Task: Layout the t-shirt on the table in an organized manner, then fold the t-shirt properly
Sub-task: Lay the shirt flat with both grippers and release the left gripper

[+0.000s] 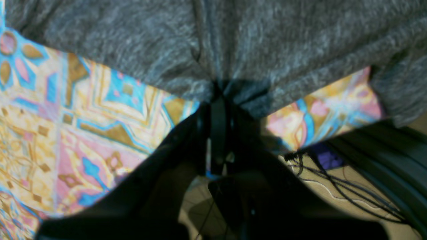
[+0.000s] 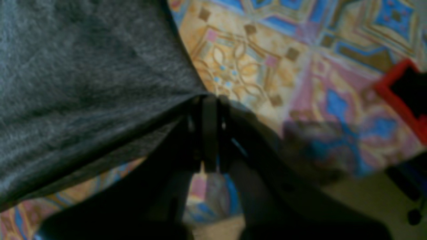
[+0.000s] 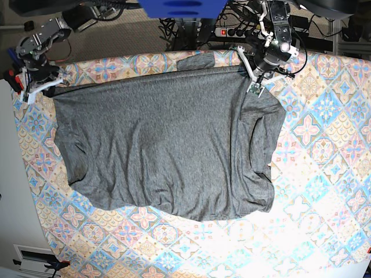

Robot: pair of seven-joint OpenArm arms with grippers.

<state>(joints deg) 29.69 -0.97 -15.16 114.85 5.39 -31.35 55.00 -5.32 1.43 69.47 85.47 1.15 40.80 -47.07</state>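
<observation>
The dark grey t-shirt (image 3: 168,145) lies spread over the patterned table (image 3: 324,145), with folds bunched along its right side. My left gripper (image 3: 255,81) is at the shirt's far right edge and shut on a pinch of the fabric (image 1: 233,50). In the left wrist view, the left gripper (image 1: 220,90) holds the cloth gathered at its tips, above the table (image 1: 100,116). My right gripper (image 3: 42,88) is shut on the shirt's far left corner. The right wrist view shows the right gripper (image 2: 208,100) clamping the shirt edge (image 2: 83,83) over the table (image 2: 267,66).
The table's far edge runs just behind both grippers. Cables (image 1: 333,180) and a power strip (image 3: 232,32) lie on the floor beyond it. A red-edged object (image 2: 400,90) sits near the right gripper. A blue block (image 3: 179,7) hangs at the top centre.
</observation>
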